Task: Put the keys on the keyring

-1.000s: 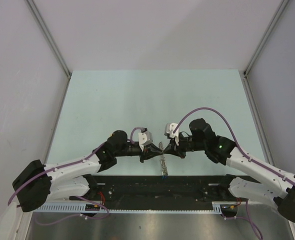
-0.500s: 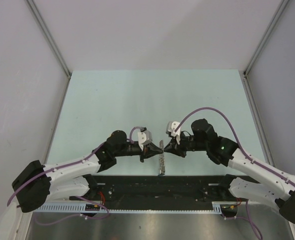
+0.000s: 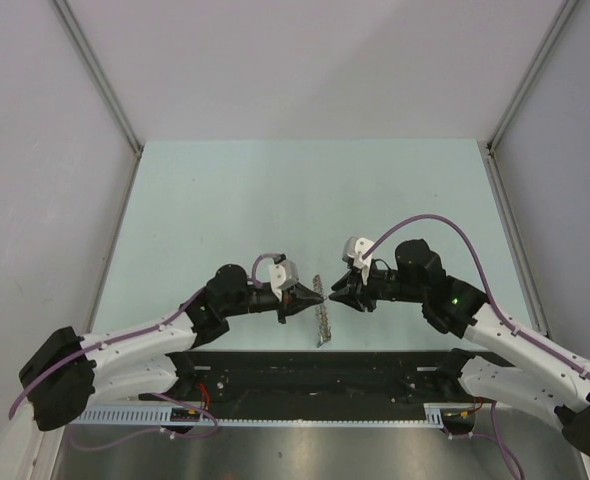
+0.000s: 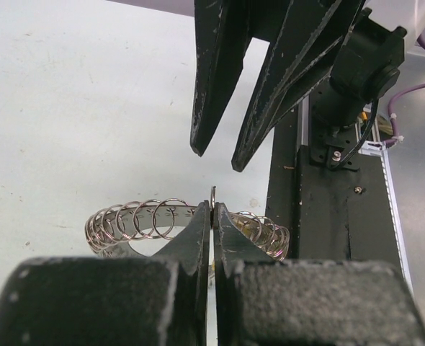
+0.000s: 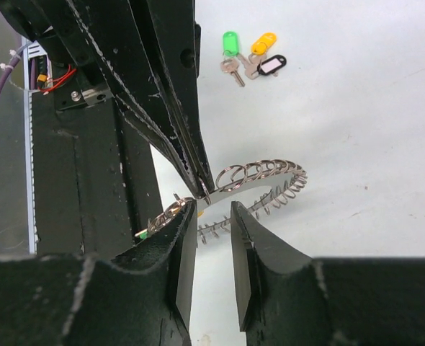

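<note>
Right gripper (image 5: 214, 210) has opened off the silver looped-wire keyring (image 4: 137, 218); left gripper (image 4: 212, 209) pinches it; colour-tagged metal keys (image 5: 247, 63) likely next.

Right fingers (image 5: 180, 249) stand parted at 6 o'clock beneath the keyring (image 5: 263, 171); keys (image 5: 250, 58) lie at 12 o'clock on the table (image 5: 356, 108).

A robotics lab test cell rather than a home or shop. In the top view a bare pale-green tabletop (image 3: 275, 190) fills the middle of the frame, boxed in at left, right and top by plain grey panels (image 3: 35, 200) joined by metal corner posts (image 3: 97, 70). Along the bottom edge run a black mounting rail (image 3: 315, 372) and a slotted white cable duct (image 3: 125, 412); purple cables (image 3: 430, 217) loop over two white-and-black robot arms (image 3: 145, 340)
</note>
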Controlling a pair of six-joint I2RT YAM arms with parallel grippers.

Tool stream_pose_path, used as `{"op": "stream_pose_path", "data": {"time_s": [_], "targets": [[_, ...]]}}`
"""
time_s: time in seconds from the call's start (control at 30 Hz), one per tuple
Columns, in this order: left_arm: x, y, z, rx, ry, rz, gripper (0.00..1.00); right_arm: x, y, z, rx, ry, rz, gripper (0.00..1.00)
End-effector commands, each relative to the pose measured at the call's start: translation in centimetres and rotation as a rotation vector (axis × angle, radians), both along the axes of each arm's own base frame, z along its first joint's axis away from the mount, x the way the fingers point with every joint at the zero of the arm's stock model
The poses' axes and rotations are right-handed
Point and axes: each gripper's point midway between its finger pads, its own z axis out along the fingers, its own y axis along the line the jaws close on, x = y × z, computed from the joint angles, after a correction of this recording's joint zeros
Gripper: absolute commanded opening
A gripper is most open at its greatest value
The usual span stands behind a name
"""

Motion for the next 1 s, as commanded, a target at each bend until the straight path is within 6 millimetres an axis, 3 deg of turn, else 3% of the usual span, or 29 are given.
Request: {"op": "stream_pose_path", "data": {"time_s": [0.0,0.23,0.3,0.53,0.57,0.73,0.77,0.83,0.87,0.9,0.97], "targets": [[-0.3,-0.2,2.9,-0.093,-0.054,-0.011,0.01,-0.1,0.3,0.9,0.039,-0.015,0.015,0.30],[0.2,0.1,3.3,-0.095,-0.077,0.022,0.00,0.5,0.2,0.9,0.039,-0.009,-0.026,0.31],[1.0,0.3,2.9,-0.064,-0.050,0.069,0.00,1.6,-0.2,1.1,0.042,-0.016,-0.100,0.36],[6.1,2.2,4.5,-0.036,0.032,0.367,0.00,4.2,-2.0,1.9,0.074,0.009,-0.290,0.54],[6.6,2.3,5.4,-0.050,0.050,0.384,0.00,4.7,-2.2,2.0,0.075,0.008,-0.322,0.57],[11.0,6.1,5.8,-0.012,0.166,0.579,0.00,5.6,-2.3,1.4,0.047,0.015,-0.366,0.63],[11.5,6.6,6.9,-0.027,0.176,0.598,0.00,5.7,-1.9,1.0,0.044,0.026,-0.359,0.63],[12.8,8.6,7.2,-0.009,0.206,0.666,0.00,5.7,-1.2,0.7,0.043,0.045,-0.338,0.63],[13.3,9.1,8.9,-0.033,0.188,0.682,0.00,5.6,-0.4,0.2,0.037,0.057,-0.314,0.63],[13.5,10.5,8.5,0.003,0.210,0.720,0.00,5.6,0.1,-0.2,0.030,0.065,-0.301,0.63],[13.9,11.7,10.1,0.004,0.185,0.750,0.00,5.2,1.6,-0.1,0.044,0.057,-0.253,0.62]]}}
